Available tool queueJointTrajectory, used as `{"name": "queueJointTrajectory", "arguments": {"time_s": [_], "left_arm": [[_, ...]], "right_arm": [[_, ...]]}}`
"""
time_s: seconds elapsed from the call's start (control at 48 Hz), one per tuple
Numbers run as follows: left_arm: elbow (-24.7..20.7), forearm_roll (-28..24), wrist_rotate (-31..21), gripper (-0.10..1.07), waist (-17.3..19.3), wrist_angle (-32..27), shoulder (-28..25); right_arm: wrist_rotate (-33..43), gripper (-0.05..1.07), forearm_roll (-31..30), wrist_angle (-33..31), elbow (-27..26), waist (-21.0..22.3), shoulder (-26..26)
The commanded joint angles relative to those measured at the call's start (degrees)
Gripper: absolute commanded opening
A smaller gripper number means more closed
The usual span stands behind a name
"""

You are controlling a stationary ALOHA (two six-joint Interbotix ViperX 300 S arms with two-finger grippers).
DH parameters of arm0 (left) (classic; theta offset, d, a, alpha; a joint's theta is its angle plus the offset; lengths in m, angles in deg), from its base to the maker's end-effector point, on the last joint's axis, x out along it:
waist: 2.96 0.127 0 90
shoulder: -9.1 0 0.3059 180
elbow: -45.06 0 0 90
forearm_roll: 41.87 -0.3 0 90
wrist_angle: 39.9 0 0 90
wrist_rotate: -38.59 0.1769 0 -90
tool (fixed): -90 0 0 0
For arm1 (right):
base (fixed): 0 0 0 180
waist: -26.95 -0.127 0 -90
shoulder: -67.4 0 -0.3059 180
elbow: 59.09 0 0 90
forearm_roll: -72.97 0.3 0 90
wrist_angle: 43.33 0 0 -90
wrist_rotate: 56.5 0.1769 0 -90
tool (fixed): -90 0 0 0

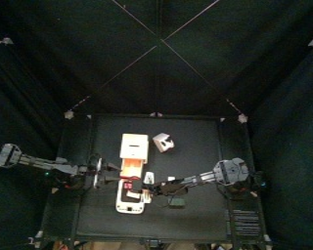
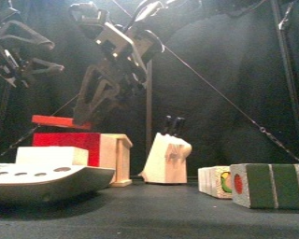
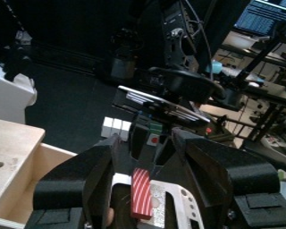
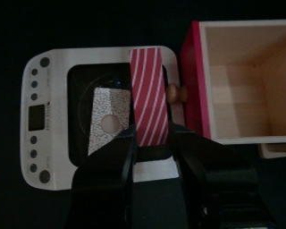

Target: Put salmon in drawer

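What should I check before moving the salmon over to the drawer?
1. Salmon gripped by the right claw: ok.
2. Drawer open: ok.
3. Drawer inside free of other things: ok, as far as it shows.
4. Salmon above the drawer opening: not ok; it hangs over the white appliance beside the drawer.
5. Left claw clear of the salmon: cannot tell; it is very close.
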Motion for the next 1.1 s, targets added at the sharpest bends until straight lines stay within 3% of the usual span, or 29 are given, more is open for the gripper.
{"name": "queueJointTrajectory", "arguments": {"time_s": [0.0,0.479,0.75,1.083], "left_arm": [[-0.62,0.00,0.09,0.87,0.18,0.18,-0.09],[-0.62,0.00,0.09,0.87,0.18,0.18,-0.09],[-0.62,0.00,0.18,0.87,0.18,0.18,-0.09],[-0.44,0.00,0.09,0.87,0.26,0.26,-0.09]], "right_arm": [[0.18,0.43,-0.26,0.88,-1.49,1.23,3.43],[0.09,0.44,-3.96,3.43,-1.76,7.38,4.57],[0.09,0.45,-2.64,4.22,-1.23,9.67,3.78],[-0.18,0.63,-1.58,4.31,-0.97,9.67,2.37]]}}
